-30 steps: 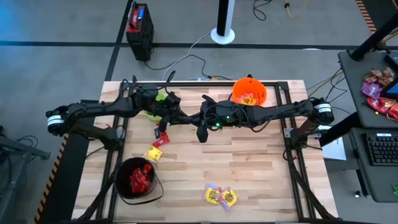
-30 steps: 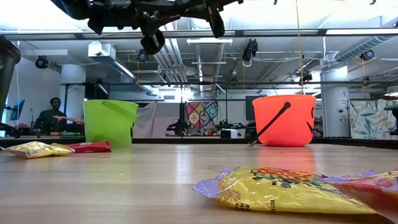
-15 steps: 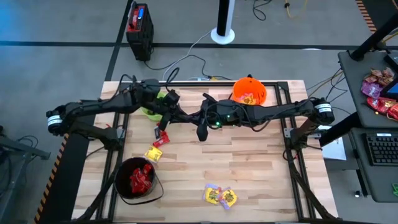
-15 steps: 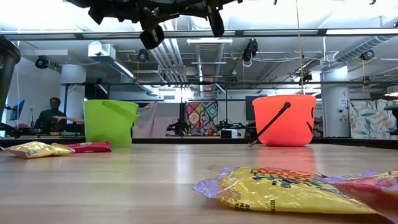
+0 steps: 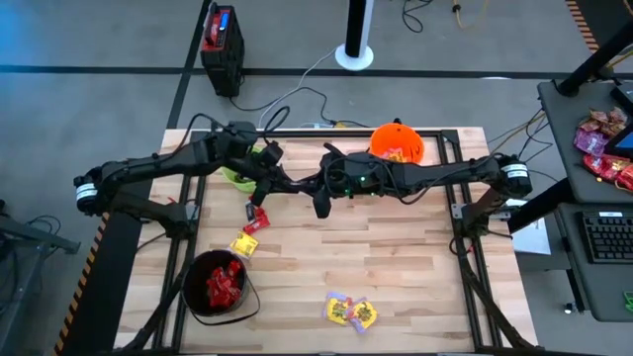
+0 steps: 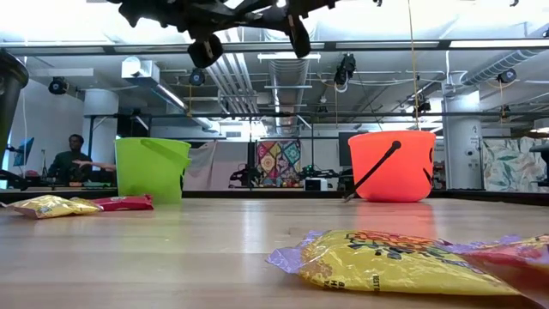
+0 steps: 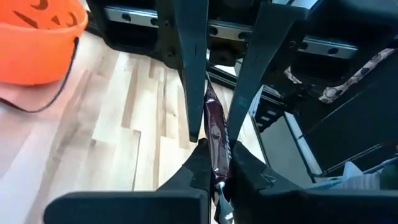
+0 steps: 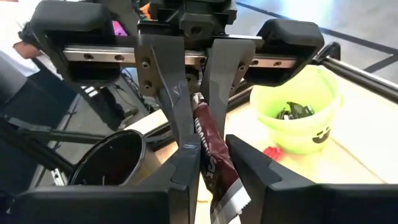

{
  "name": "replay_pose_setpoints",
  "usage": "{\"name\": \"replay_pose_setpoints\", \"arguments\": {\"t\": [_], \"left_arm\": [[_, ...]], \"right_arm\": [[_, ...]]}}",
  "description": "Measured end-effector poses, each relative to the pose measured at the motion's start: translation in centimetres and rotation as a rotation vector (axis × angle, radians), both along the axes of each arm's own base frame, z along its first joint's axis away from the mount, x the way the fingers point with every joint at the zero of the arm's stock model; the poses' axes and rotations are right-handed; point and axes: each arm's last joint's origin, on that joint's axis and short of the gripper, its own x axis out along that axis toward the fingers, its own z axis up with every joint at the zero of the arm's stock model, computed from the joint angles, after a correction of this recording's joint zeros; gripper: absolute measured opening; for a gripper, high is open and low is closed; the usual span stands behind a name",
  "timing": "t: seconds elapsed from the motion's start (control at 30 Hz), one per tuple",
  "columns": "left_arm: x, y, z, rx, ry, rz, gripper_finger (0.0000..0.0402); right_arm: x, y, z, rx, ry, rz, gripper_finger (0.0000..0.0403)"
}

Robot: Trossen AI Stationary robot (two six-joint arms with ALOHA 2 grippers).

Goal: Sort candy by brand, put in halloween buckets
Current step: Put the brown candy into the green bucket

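A dark brown candy (image 8: 210, 146) with a silver crimped end hangs in the air between my two grippers, above the table's far middle. My left gripper (image 5: 286, 184) reaches in from the left and my right gripper (image 5: 303, 185) from the right, tip to tip, both shut on it. The lime green bucket (image 8: 300, 112) holds dark candies and stands under my left arm (image 5: 235, 178). The orange bucket (image 5: 398, 146) stands at the far edge. The black bucket (image 5: 218, 287), holding red candies, stands near left. Loose red (image 5: 257, 220) and yellow candies (image 5: 243, 244) lie on the wood. My left gripper pinches the candy's upper end (image 8: 198, 104) between its two fingers (image 8: 171, 93); it comes level from the table's left. The candy is lifted clear of the table. My right gripper pinches the same candy lower down (image 8: 214, 163) between its two fingers (image 8: 186, 163), coming level from the table's right; the silver end (image 8: 229, 204) sticks out past them.
Two more yellow candies (image 5: 351, 312) lie near the table's near edge, close to the low camera (image 6: 377, 262). A side desk with pink-red packets (image 5: 603, 138) and a keyboard stands off to the right. A person (image 6: 73, 159) sits far behind the table.
Both grippers, joined at the candy, have hardly moved. The candy has stayed between them.
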Motion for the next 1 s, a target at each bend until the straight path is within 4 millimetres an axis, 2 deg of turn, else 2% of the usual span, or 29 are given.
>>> {"name": "replay_pose_setpoints", "arguments": {"t": [0.13, 0.33, 0.67, 0.9, 1.0], "left_arm": [[0.0, 0.1, 0.0, 0.000, -0.001, 0.000, 0.0006], [-0.1, 0.1, 0.0, -0.001, -0.003, -0.001, 0.0006], [-0.6, 1.5, 0.0, -0.017, -0.004, 0.035, 0.0006], [-1.2, 2.8, -0.2, -0.035, 0.024, 0.084, 0.0005], [-2.0, 3.6, -0.6, -0.042, 0.123, 0.168, 0.0005]], "right_arm": [[0.0, -0.2, 0.0, 0.009, 0.001, -0.001, 0.0092], [0.0, -0.5, -0.1, 0.026, 0.001, -0.013, 0.0155], [-0.2, -2.1, 0.6, 0.071, 0.047, -0.064, 0.0255], [-0.5, -3.9, 1.4, 0.064, 0.061, -0.107, 0.0294], [-0.7, -4.7, 1.5, 0.068, 0.057, -0.132, 0.0302]]}}
